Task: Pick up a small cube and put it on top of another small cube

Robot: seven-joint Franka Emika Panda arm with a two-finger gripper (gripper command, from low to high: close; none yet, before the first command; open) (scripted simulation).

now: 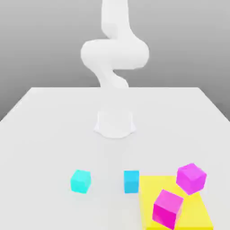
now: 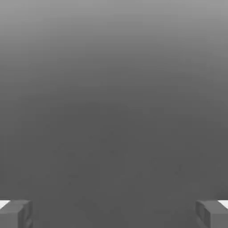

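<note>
Turquoise cube [image 1: 81, 181] on table [image 1: 45, 134], well apart from blue cube [image 1: 131, 181] beside yellow mat [image 1: 197, 215] bearing two magenta cubes [image 1: 179, 193]; gripper [image 2: 114, 213] spread wide, empty: descend centred, square to turquoise faces, before closing.

Place: a pretend computer world, not a real room.
Clues: plain white table [image 1: 49, 121], empty grey background, smooth white robot arm [image 1: 114, 54].

The yellow mat [image 1: 197, 215] and arm [image 1: 115, 27] are cut off at the frame edges.
</note>
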